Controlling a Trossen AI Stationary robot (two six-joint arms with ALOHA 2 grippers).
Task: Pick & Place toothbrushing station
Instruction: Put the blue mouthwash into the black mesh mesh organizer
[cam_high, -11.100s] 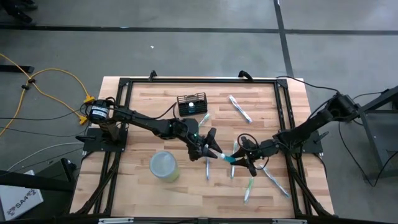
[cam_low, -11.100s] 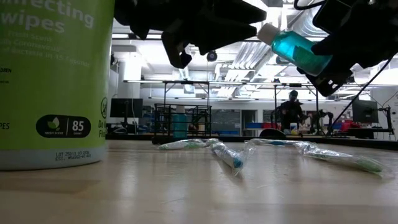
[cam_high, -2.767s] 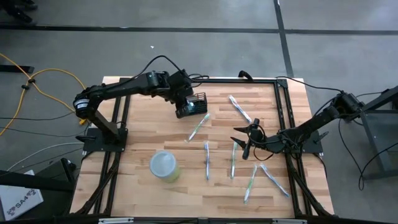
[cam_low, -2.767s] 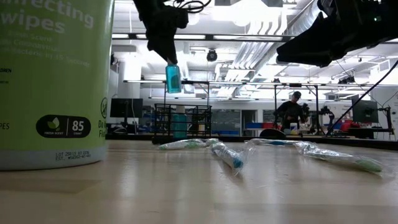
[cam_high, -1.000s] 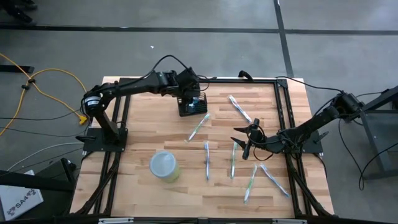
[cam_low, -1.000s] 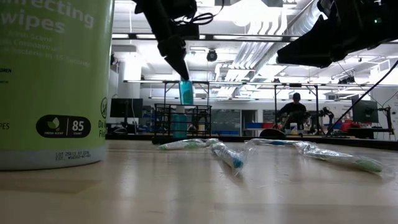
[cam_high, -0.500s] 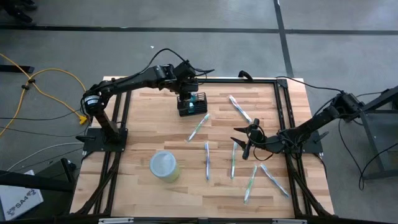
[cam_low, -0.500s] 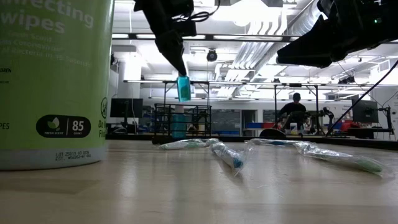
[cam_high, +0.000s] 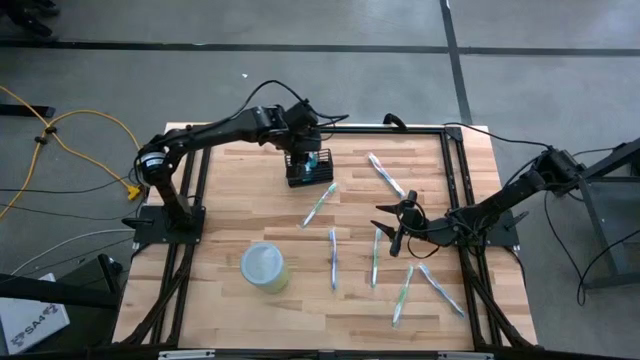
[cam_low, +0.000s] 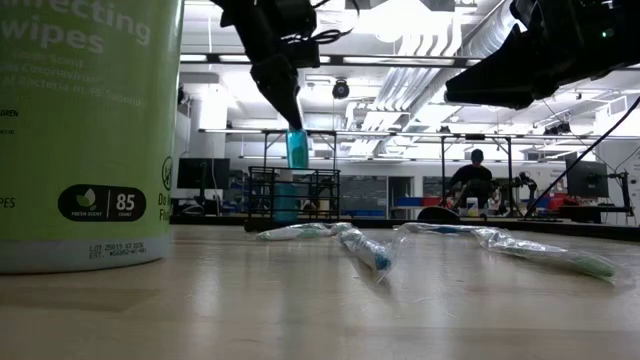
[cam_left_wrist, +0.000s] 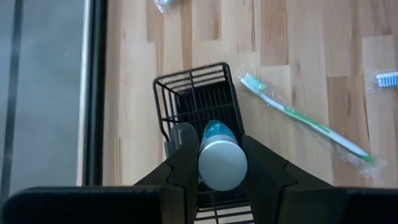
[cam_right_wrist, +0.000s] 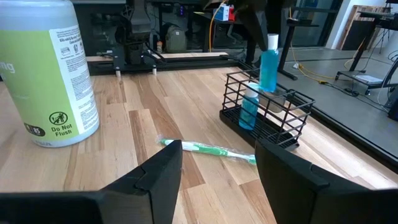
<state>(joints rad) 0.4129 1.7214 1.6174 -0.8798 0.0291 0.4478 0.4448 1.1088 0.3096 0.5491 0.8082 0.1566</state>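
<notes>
A robotics lab or workshop hall — the wooden table, edged by a black metal frame, stands on a bare grey concrete floor crossed by dark lines. Left of the table, yellow cables trail over the floor. Beyond the table's far edge are workbenches, monitors, ceiling ducts and a person — well apart from it.

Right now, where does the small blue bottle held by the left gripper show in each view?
High view: blue bottle above the black wire holder.
Low view: hanging upper middle.
Left wrist view: cap-on, between the fingers.
Right wrist view: above the holder.
Shared landmark: the holder.
</notes>
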